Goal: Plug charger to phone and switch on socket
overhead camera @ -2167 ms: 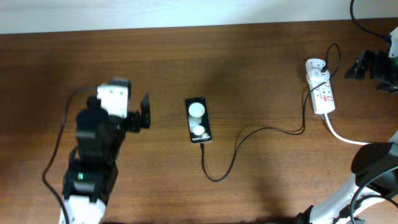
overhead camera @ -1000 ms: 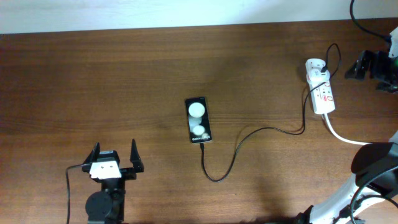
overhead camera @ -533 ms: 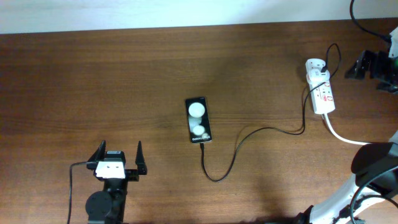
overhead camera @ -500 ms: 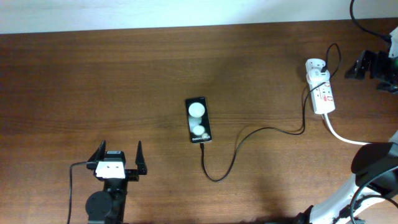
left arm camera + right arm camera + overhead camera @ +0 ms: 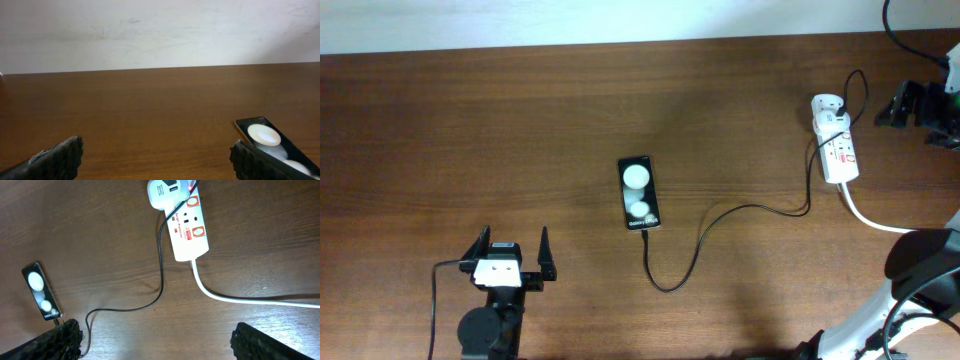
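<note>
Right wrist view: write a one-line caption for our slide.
White power strip with adapter plugged in, thin black cable trailing across to the phone.

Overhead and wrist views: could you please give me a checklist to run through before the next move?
1. Charger tip meets the phone's lower edge: ok.
2. White adapter sits in the socket: ok.
3. Socket switched on: cannot tell.
4. Left gripper open, empty, apart from the phone: ok.
5. Right gripper open, empty, socket in its view: ok.
</note>
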### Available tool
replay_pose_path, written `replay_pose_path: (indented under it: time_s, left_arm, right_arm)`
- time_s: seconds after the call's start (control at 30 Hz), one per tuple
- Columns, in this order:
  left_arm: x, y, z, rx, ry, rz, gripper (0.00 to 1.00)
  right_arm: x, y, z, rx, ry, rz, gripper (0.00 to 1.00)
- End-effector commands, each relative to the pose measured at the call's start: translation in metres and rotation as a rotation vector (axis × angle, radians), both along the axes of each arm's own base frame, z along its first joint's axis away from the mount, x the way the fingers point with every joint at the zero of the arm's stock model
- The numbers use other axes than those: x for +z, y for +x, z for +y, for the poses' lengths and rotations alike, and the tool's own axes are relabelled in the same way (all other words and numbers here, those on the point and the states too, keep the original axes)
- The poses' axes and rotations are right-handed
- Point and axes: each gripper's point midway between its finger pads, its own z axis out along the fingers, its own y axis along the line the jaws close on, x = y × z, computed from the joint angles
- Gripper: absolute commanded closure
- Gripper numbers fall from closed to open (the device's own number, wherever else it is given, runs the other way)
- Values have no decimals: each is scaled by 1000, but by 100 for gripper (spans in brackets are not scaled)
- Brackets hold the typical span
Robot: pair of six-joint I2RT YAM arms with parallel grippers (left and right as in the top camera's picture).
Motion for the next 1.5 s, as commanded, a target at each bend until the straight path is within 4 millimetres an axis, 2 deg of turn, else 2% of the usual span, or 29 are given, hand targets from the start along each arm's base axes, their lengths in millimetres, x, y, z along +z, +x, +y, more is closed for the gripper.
replay_pose_path:
  time_s: [0.0,0.2,0.27,0.33,0.43,0.5,0.57,0.63,0.7,0.8,0.83,0.93,1.07,1.23,1.47]
  left_arm:
    - [0,-1,-2,-14,14,-4,1]
    - [0,-1,-2,-14,14,-4,1]
    - [0,-1,-2,-14,14,-4,1]
    - [0,-1,-2,-14,14,-4,1]
    - [0,-1,-2,-14,14,-4,1]
    - [0,-1,-2,-14,14,-4,1]
    - [0,-1,-2,-14,14,-4,1]
    - [0,-1,-2,-14,14,-4,1]
    - [0,-1,-2,-14,14,-4,1]
    - [0,-1,-2,-14,14,-4,1]
    - [0,-1,-2,-14,14,-4,1]
    - [0,-1,-2,-14,14,-4,1]
    - [0,-1,-2,-14,14,-4,1]
    - [0,-1,-2,-14,14,-4,1]
    - [0,-1,-2,-14,14,-4,1]
  right_arm:
    - [10,-2,4,-1,-11,-19,1]
    - [10,-2,4,-1,-11,-19,1]
    - [11,10,-3,0,-37,-67,1]
    - [0,29,-3,21,-55,-116,1]
    - [-43,47,14,75,-81,-184,1]
    - [-79,50,31,116,-96,-221,1]
    - [-117,46,59,173,-108,-263,1]
    - [-130,43,85,230,-140,-354,1]
    - [-120,42,106,277,-185,-488,1]
    - [-55,30,141,339,-304,-872,1]
    - [-42,23,148,351,-325,-951,1]
    - [4,-14,172,376,-390,-1231,1]
    - [23,-56,183,391,-412,-1372,1]
    - [23,-80,187,395,-426,-1437,2]
    - [-33,-111,194,409,-424,-1477,1]
